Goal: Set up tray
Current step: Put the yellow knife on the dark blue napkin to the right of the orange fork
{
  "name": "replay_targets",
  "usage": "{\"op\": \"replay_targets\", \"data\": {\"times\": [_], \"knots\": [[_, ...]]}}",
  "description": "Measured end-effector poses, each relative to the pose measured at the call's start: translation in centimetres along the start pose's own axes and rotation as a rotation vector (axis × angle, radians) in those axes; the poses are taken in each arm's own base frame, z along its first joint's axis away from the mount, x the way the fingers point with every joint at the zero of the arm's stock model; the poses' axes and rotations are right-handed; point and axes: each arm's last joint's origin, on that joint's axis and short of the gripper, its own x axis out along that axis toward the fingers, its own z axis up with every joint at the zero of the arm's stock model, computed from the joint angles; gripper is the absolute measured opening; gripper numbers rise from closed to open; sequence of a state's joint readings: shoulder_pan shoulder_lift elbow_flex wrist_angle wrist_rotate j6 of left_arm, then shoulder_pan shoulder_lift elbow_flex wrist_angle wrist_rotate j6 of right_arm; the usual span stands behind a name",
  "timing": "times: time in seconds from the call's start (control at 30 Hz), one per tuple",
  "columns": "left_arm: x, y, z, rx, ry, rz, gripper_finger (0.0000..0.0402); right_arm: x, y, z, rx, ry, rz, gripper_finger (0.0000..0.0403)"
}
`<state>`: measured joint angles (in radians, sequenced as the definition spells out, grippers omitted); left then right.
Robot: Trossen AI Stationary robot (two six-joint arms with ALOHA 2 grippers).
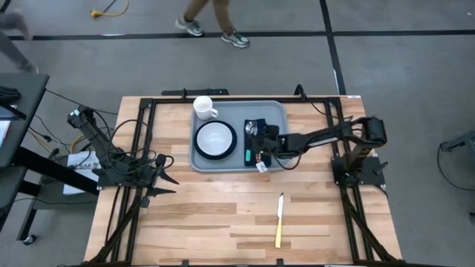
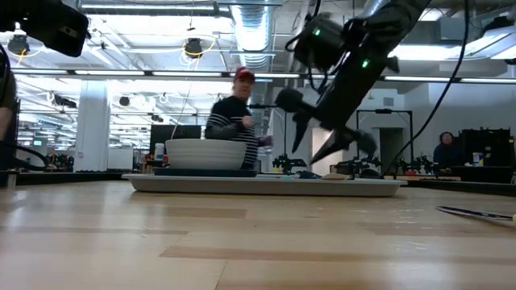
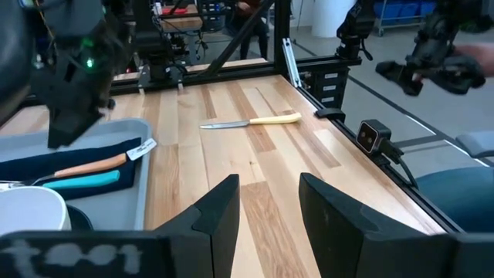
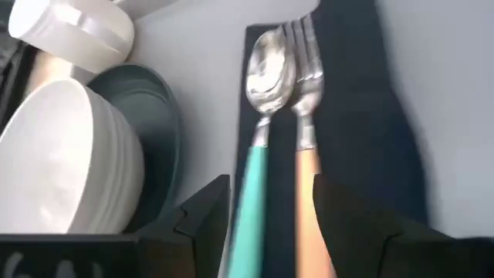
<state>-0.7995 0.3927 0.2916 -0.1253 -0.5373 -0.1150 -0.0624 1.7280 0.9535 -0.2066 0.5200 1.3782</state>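
Observation:
The light grey-blue tray [image 1: 239,111] lies flat at the table's far middle. On it stand a white mug [image 1: 204,109] and a white bowl [image 1: 215,138] on a dark teal plate [image 4: 158,131]. A navy napkin [image 4: 351,116] on the tray's right part carries a teal-handled spoon [image 4: 265,69] and an orange-handled fork [image 4: 305,62] side by side. My right gripper [image 4: 270,197] hovers open above the two handles, clear of the tray in the low view [image 2: 318,145]. My left gripper [image 3: 268,193] waits open near the table's left edge [image 1: 167,182].
A yellow-handled knife [image 1: 280,219] lies on the bare wood toward the table's near right, also in the left wrist view [image 3: 251,121]. Black frame rails run along the table's left and right sides. People stand in the room beyond the table.

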Motion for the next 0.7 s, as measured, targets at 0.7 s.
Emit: {"op": "replay_targets", "data": {"times": [0.7], "knots": [[0.0, 0.0, 0.0, 0.003, -0.002, 0.001, 0.0126, -13.3, -1.1, -8.9, -0.145, 0.369, 0.149, 0.0109]]}}
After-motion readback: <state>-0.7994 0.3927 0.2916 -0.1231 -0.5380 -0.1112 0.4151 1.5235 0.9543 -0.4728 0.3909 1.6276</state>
